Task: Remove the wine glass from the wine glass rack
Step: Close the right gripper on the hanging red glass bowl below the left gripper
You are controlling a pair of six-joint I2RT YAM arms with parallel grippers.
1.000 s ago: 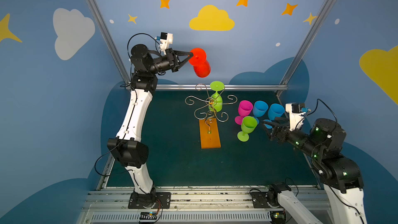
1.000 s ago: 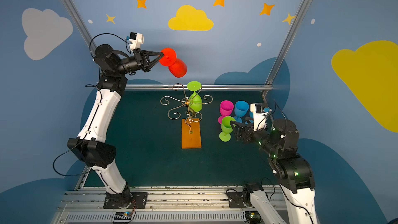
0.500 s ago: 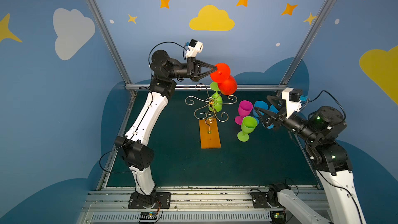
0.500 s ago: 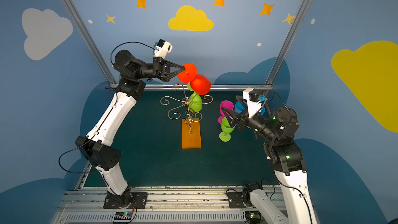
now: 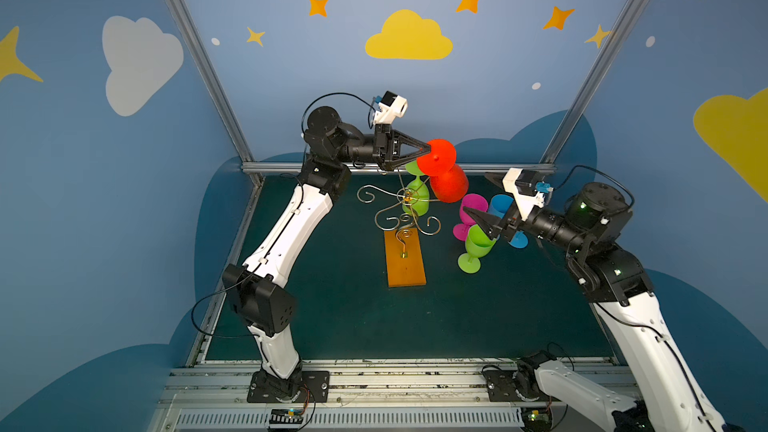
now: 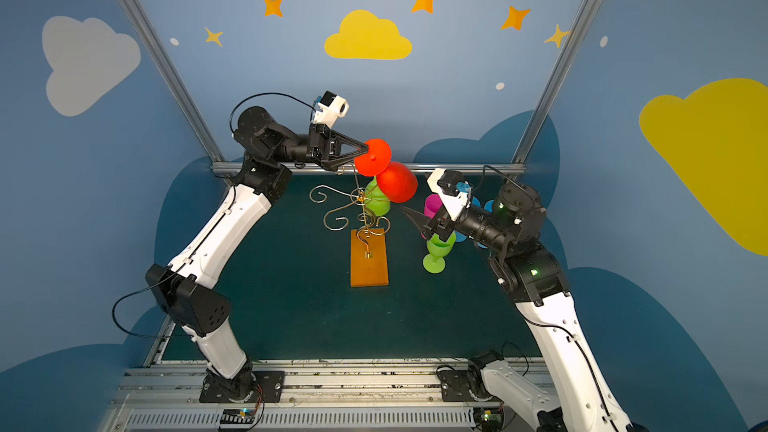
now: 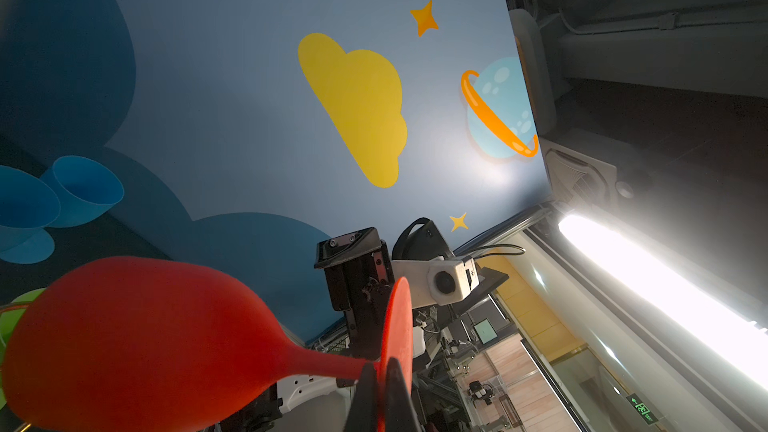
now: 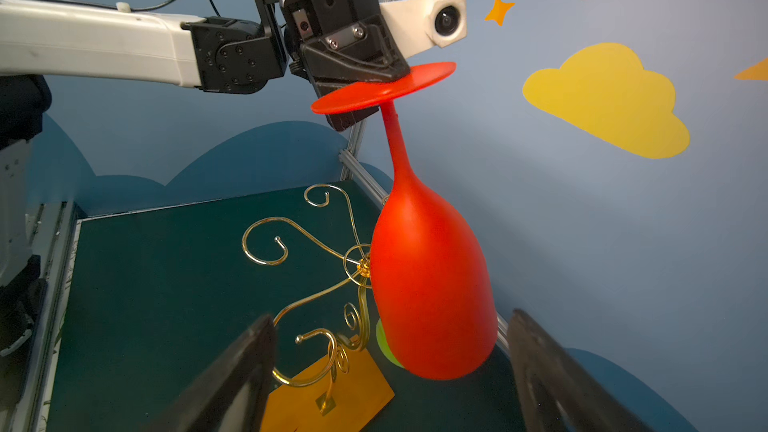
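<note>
Wine glass (image 5: pixel 448 185), red, hangs bowl-down from the left gripper (image 5: pixel 422 150), which is clamped tight on its foot. A second ago it was high and left of the wine glass rack (image 5: pixel 405 268); now it hangs close beside the post. The right gripper (image 5: pixel 476 193), spread wide and empty, has risen toward the bowl. Six glasses: one red, two green glasses (image 5: pixel 417 201), one pink glass (image 5: pixel 471 204), two blue glasses (image 5: pixel 500 203). One rack.

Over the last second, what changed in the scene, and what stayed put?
The left fingers, shut on the foot of the red wine glass, carried it rightward to the wine glass rack. The right fingers, open, rose and turned toward it. The rack, the hanging green wine glass and the standing glasses stayed.
</note>
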